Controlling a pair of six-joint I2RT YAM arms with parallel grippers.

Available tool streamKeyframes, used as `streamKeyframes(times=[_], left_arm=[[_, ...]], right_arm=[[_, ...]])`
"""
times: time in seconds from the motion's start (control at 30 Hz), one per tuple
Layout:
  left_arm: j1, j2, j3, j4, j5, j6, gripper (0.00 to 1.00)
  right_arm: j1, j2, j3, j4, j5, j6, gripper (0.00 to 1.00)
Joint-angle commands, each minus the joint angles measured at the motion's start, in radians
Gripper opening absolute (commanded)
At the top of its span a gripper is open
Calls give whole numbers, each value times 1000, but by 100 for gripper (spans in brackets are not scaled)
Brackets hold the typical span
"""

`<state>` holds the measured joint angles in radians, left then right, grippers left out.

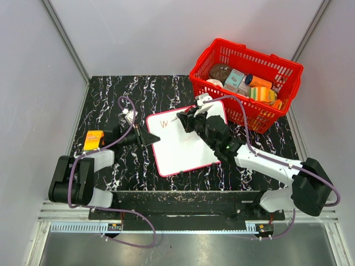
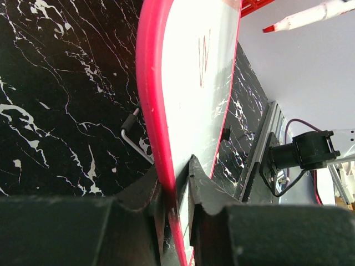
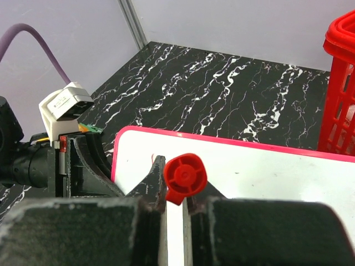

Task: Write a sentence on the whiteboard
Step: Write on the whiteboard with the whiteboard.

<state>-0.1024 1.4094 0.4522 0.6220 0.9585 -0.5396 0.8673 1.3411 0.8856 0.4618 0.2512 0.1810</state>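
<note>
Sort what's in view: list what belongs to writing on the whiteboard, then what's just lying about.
In the job:
whiteboard, clamped at its edge by the left gripper
red marker, held in the right gripper
first red strokes of the sentence

Lying about:
red basket with groceries
orange packet

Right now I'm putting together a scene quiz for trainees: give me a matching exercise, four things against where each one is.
Things:
1 whiteboard
2 marker
3 red basket
4 orange box

Places:
A far right corner of the table
B gripped in the right pincer
C edge clamped by the left pincer
D left edge of the table

Pairs: 1-C, 2-B, 3-A, 4-D
</note>
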Motion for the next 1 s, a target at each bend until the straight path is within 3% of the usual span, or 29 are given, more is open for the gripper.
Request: streamKeyframes(times=[0.0, 0.97], left_arm=[[-16, 8, 8, -10, -116, 170, 0], [-23, 10, 11, -16, -119, 175, 0]], right_arm=[[-5, 23, 12, 24, 17, 9, 0], [-7, 93, 58, 89, 60, 18, 0]])
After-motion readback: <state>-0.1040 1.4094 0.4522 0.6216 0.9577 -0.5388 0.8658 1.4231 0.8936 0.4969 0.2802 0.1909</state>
